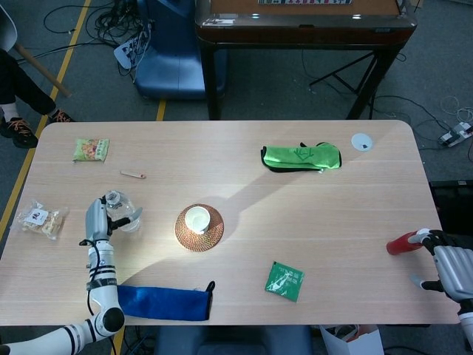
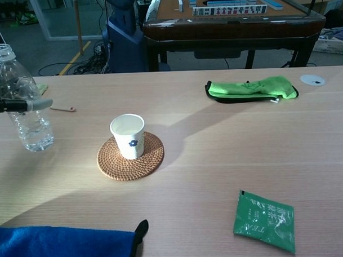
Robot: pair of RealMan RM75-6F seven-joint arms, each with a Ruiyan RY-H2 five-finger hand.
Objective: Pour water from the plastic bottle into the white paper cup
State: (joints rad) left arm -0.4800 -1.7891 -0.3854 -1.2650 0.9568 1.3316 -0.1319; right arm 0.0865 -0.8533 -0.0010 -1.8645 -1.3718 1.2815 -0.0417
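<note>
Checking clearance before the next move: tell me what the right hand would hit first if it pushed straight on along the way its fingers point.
The right hand sits at the table's right edge, fingers pointing left. The red object at its fingertips comes first, apparently already touching; whether it is gripped is unclear. Beyond lies bare tabletop.
</note>
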